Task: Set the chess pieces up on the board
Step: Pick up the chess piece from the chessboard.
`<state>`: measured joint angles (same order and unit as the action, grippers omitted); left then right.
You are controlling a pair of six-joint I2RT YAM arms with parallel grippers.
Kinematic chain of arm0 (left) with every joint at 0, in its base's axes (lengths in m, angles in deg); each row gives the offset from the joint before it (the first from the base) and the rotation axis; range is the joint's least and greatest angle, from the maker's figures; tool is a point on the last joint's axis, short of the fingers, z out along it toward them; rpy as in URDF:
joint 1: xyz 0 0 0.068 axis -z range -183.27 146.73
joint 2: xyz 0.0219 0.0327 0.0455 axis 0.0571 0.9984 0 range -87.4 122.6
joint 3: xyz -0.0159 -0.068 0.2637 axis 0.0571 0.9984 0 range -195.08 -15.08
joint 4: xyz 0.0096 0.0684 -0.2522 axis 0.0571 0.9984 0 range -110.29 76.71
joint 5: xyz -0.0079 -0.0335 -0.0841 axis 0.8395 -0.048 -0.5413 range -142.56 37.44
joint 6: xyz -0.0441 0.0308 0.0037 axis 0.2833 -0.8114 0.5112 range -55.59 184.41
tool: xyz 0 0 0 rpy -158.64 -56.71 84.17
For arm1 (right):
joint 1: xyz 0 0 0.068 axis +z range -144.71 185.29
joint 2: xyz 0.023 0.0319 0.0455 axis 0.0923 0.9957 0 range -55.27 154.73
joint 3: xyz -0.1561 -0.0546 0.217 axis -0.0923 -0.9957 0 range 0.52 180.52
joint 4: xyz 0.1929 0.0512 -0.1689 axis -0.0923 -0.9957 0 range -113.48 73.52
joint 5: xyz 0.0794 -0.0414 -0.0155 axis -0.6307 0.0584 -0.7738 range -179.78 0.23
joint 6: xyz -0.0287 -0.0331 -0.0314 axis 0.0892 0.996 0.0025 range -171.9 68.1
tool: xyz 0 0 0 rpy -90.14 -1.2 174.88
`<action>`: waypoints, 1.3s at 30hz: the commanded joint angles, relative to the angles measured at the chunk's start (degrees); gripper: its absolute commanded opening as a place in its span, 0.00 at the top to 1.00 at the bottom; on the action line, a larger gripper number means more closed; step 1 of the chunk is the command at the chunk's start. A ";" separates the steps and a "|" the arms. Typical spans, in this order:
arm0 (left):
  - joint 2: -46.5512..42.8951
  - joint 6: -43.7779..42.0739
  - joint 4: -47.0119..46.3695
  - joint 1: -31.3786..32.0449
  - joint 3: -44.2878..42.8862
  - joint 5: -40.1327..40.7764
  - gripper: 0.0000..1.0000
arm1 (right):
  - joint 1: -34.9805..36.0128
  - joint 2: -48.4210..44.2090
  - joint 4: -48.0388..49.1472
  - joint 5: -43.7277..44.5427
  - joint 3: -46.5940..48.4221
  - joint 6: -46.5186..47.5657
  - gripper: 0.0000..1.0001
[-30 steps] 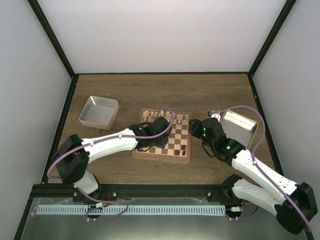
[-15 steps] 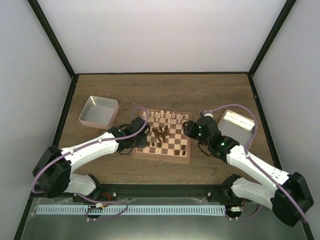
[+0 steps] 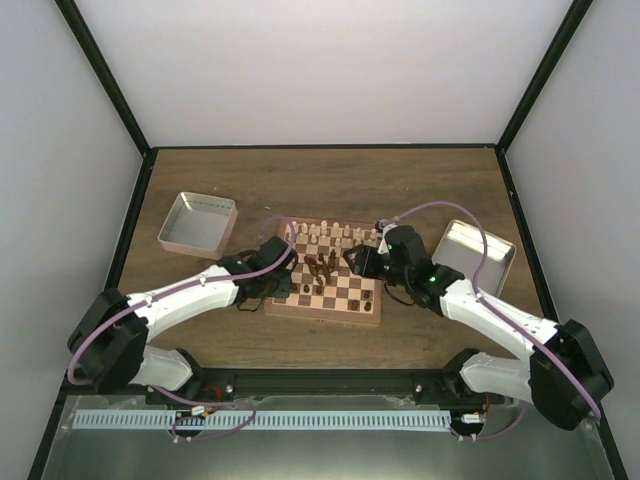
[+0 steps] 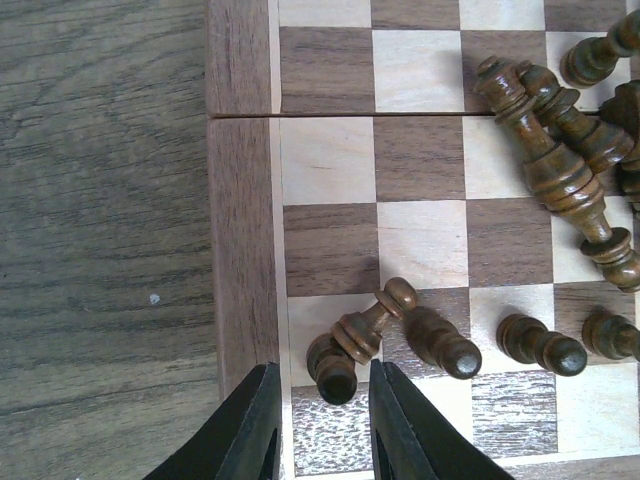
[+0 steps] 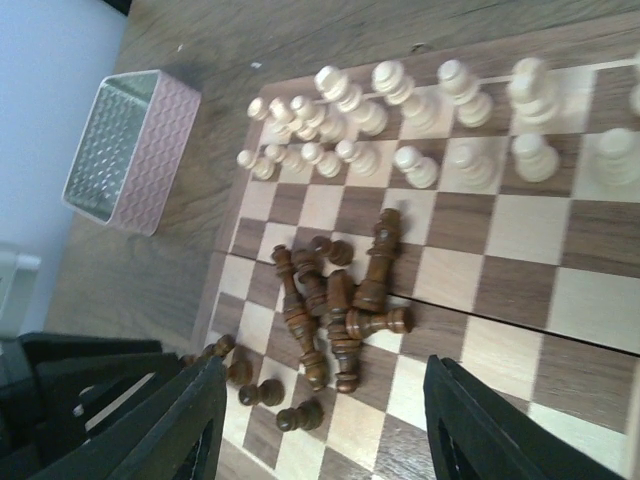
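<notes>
The board (image 3: 340, 311) lies mid-table. Cream chess pieces (image 3: 335, 234) stand in two rows along its far edge, also seen in the right wrist view (image 5: 440, 120). Several dark chess pieces (image 3: 320, 268) lie in a heap near the middle (image 5: 340, 310). A few dark pawns (image 4: 535, 345) stand by the near left corner. My left gripper (image 3: 283, 283) is low at that corner, open; a dark pawn (image 4: 333, 368) stands between the fingertips (image 4: 322, 400) untouched, another pawn (image 4: 375, 320) leaning on it. My right gripper (image 3: 353, 262) hovers wide open and empty above the heap (image 5: 325, 410).
A pink-sided tray (image 3: 198, 222) stands left of the board, also in the right wrist view (image 5: 125, 150). A shallow metal tray (image 3: 478, 255) lies to the right. Black frame posts and white walls enclose the table.
My left gripper pulled back from the board's middle to its near left corner, uncovering the dark heap. My right gripper moved left from the metal tray to over the board.
</notes>
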<state>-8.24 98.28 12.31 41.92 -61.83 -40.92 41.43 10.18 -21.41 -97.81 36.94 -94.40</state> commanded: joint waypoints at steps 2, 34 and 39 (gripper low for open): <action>1.58 -0.64 -1.83 -0.51 0.72 -0.15 0.75 | -0.37 1.32 3.87 -7.32 3.11 2.86 0.45; -7.37 -2.79 -4.42 -0.76 2.18 0.41 0.96 | 1.30 17.46 10.87 -30.43 10.42 2.71 0.48; -11.18 -4.55 -5.70 -0.74 2.28 -1.56 0.96 | 2.79 21.52 10.83 -32.62 13.82 2.27 0.48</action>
<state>-16.28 95.77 8.79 41.37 -60.14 -40.68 42.96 29.33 -11.99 -126.55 46.36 -91.75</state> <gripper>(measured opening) 0.103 0.520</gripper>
